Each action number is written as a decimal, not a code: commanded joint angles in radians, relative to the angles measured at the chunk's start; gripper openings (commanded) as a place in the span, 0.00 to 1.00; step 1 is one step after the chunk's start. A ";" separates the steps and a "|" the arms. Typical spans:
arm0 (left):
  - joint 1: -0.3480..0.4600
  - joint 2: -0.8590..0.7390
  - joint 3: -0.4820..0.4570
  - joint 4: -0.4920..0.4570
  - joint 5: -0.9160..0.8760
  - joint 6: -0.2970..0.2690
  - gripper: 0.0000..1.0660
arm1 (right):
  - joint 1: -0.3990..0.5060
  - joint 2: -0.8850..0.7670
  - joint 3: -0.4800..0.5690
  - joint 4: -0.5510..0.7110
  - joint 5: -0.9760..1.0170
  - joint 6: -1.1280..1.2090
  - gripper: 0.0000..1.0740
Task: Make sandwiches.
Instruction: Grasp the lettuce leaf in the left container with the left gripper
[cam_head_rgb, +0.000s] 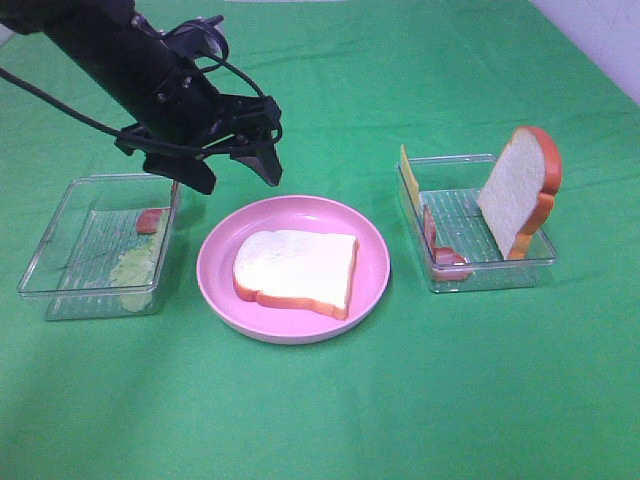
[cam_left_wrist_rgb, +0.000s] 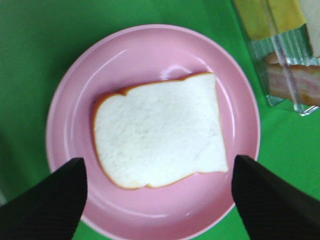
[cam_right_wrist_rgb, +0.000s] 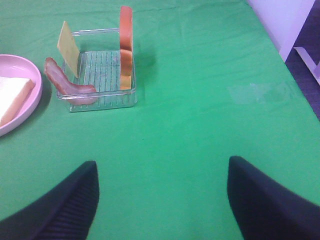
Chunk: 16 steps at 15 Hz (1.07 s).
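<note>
One white bread slice (cam_head_rgb: 297, 270) with an orange-brown crust lies flat on the pink plate (cam_head_rgb: 372, 262). My left gripper (cam_head_rgb: 240, 180) hangs open above the plate's far left edge, with nothing between its fingers. In the left wrist view the slice (cam_left_wrist_rgb: 160, 132) covers the middle of the plate (cam_left_wrist_rgb: 65, 115), and the left gripper (cam_left_wrist_rgb: 157, 164) straddles its near edge from above. A second bread slice (cam_head_rgb: 520, 190) leans upright in the right clear container (cam_head_rgb: 500, 272), beside yellow cheese (cam_head_rgb: 408, 175) and bacon (cam_head_rgb: 440, 255). My right gripper (cam_right_wrist_rgb: 162, 165) is open over bare cloth, apart from that container (cam_right_wrist_rgb: 100, 97).
A left clear container (cam_head_rgb: 60, 240) holds pale green lettuce (cam_head_rgb: 135, 270) and a bacon piece (cam_head_rgb: 150, 220). Green cloth covers the table. The right wrist view shows the table's edge and dark floor beyond the cloth.
</note>
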 joint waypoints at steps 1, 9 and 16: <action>-0.004 -0.043 -0.083 0.223 0.232 -0.204 0.71 | -0.004 -0.009 -0.002 -0.003 -0.009 -0.004 0.64; -0.004 -0.027 -0.132 0.445 0.448 -0.363 0.71 | -0.004 -0.009 -0.002 -0.003 -0.009 -0.004 0.64; -0.004 0.120 -0.132 0.438 0.408 -0.366 0.67 | -0.004 -0.009 -0.002 -0.003 -0.009 -0.004 0.64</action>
